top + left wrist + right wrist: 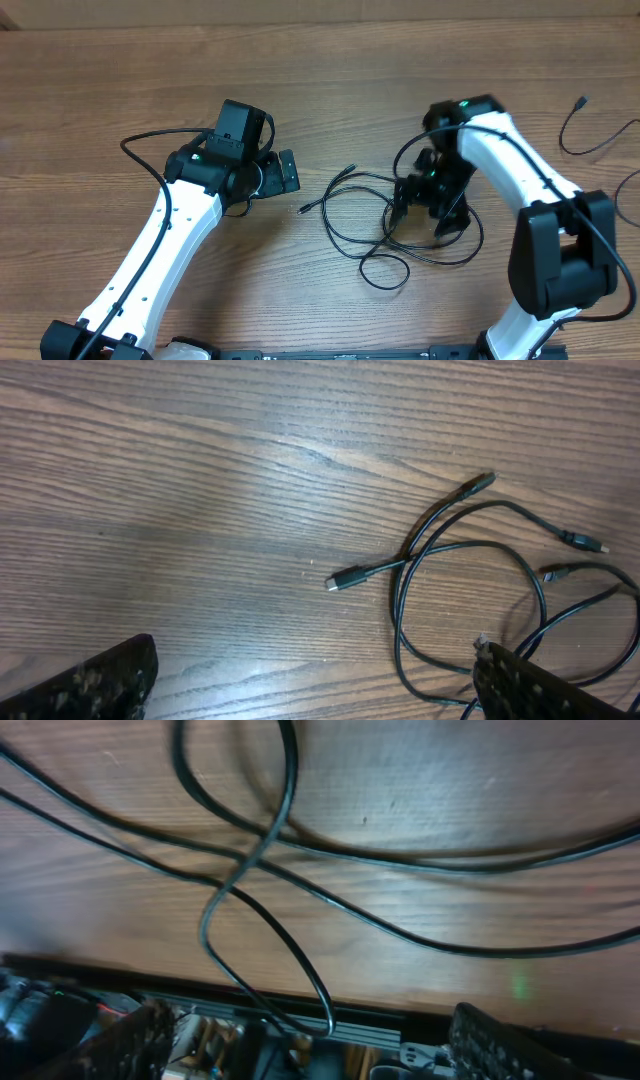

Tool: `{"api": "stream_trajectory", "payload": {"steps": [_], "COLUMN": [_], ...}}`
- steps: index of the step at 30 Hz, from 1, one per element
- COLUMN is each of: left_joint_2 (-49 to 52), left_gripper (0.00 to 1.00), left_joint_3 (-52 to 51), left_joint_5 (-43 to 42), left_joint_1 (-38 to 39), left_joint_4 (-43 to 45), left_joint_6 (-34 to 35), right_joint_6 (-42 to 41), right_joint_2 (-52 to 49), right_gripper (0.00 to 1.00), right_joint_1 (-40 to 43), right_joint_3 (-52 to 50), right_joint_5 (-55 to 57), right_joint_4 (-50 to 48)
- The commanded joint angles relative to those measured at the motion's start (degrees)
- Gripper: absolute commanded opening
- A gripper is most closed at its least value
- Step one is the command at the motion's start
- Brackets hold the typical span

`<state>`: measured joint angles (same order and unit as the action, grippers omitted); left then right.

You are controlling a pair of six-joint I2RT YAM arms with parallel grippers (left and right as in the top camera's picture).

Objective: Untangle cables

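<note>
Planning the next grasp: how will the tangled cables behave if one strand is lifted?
Probably floppy: the cables lie in loose curves. Likely light, being so thin. Where they cross, lifting one may drag others.

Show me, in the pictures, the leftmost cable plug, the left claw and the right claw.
leftmost cable plug (340, 579), left wrist view, on the plug body near its light tip.
left claw (292, 172), overhead view, midway between its fingertips.
right claw (427, 222), overhead view, midway between its fingertips.
</note>
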<state>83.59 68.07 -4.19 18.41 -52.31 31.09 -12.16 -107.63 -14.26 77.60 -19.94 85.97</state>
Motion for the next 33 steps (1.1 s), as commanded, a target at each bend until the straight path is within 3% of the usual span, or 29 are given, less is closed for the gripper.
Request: {"api": "stream_trajectory", "payload": {"steps": [1, 9, 10, 12, 13, 15, 24, 30, 32, 33], "left_joint_2": [-0.4, -0.4, -0.4, -0.4, -0.4, -0.4, -0.4, -0.4, -0.4, -0.4], "left_gripper": [1.0, 1.0, 1.0, 1.0, 1.0, 1.0, 1.0, 1.0, 1.0, 1.0], "left_joint_3": [0.7, 0.7, 0.7, 0.7, 0.7, 0.7, 0.7, 0.7, 0.7, 0.7], "left_joint_5": [0.8, 0.8, 0.8, 0.8, 0.8, 0.8, 0.8, 0.8, 0.8, 0.8], "left_joint_1": [0.3, 0.3, 0.3, 0.3, 0.3, 0.3, 0.3, 0.3, 0.3, 0.3], "left_joint_4": [0.1, 0.1, 0.1, 0.1, 0.1, 0.1, 0.1, 0.1, 0.1, 0.1], "left_joint_6": [-1.3, -1.3, -1.3, -1.3, -1.3, -1.3, -1.3, -1.3, -1.3, -1.3], "right_joint_6": [-2.5, -7.6, -7.6, -7.6, -7.6, -7.6, -7.5, -4.9, -4.9, -4.9], "right_joint_2": [0.5, 0.5, 0.5, 0.5, 0.5, 0.5, 0.5, 2.7, 3.6, 3.8], "right_gripper": [0.83, 0.6, 0.54, 0.34, 0.2, 0.04, 0.04, 0.04, 0.12, 0.25], "right_joint_1": [-4.3, -10.6, -10.7, -10.7, -10.7, -10.7, -9.3, -6.4, -6.4, -6.4], "right_joint_3": [-3.8, -9.9, -9.9, -9.9, -10.0, -10.1, -8.5, 2.6, 3.2, 3.1], "right_joint_5": [0.2, -1.6, -2.0, -3.4, -4.3, -4.6, -4.6, -1.2, 1.4, 2.5], "right_joint_4": [-2.3, -8.6, -8.9, -10.1, -10.8, -11.0, -11.2, -2.6, -0.8, 0.6]}}
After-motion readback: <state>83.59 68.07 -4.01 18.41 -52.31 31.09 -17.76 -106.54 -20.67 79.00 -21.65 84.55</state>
